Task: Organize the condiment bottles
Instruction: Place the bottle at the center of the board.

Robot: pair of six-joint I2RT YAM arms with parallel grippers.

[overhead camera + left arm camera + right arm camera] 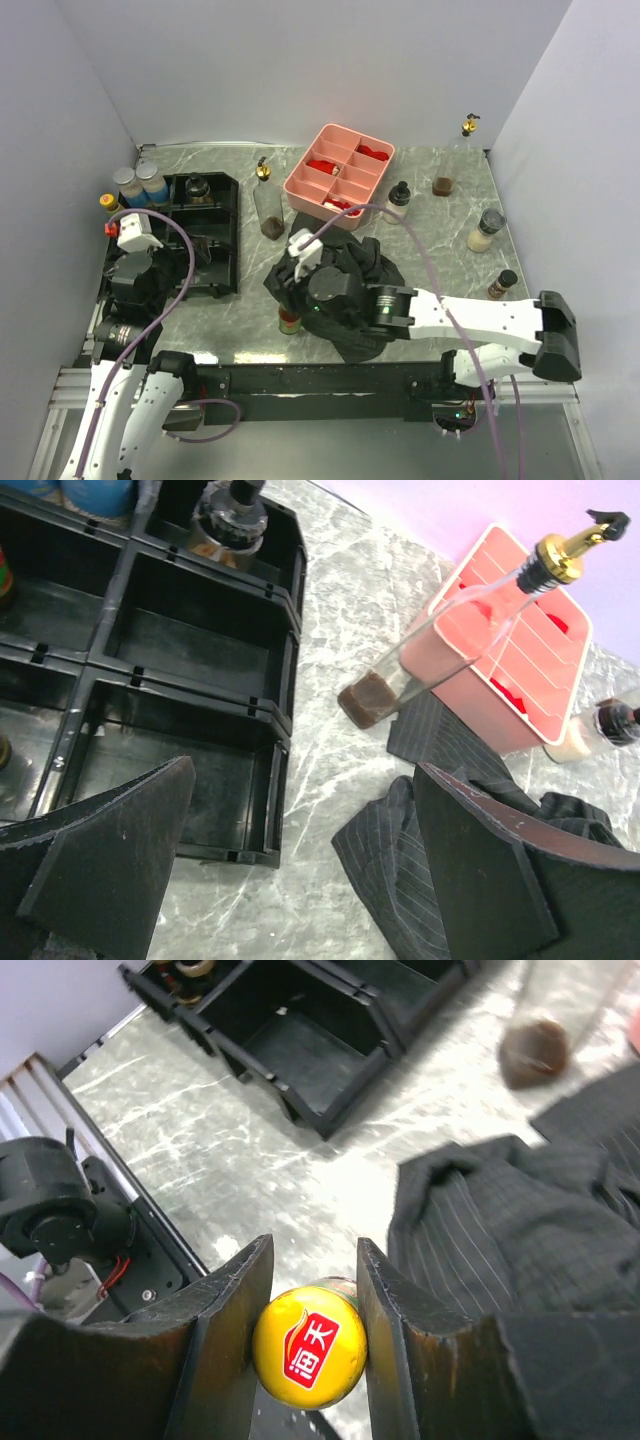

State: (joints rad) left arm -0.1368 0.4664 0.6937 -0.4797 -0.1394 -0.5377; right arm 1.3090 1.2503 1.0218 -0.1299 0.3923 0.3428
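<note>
While the right pincer clamped the yellow-capped bottle, we noted the black tray lay leftward, beside the spread left pincer.

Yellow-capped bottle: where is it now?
The yellow-capped bottle is held in the right gripper, at the near edge of the dark striped cloth, right of the black divided tray in the top view.

Condiment bottles beside pink tray
</note>
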